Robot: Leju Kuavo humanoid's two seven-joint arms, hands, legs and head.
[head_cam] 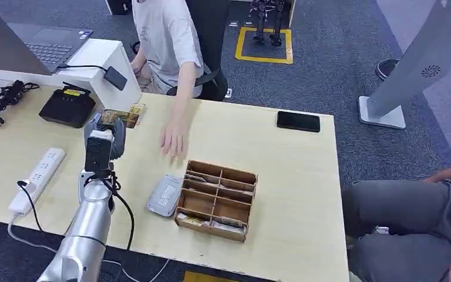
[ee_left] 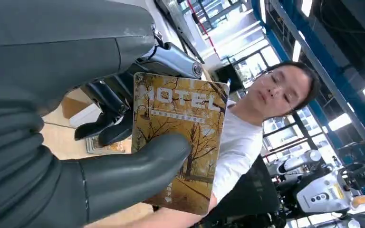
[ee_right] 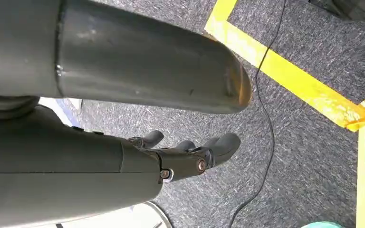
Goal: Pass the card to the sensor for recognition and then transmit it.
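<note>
Card (ee_left: 180, 142): thin, stiff, glossy, likely slippery; best pinched across flat faces.
Left hand (ee_left: 76, 137): clamping card, thumb over face.
Right hand (ee_right: 190, 152): released, hanging, holding nothing.

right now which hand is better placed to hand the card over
Left. The left robot hand already grips the card, raised over the table near the person's hand. The right robot hand hangs over the floor, holding nothing.
</note>
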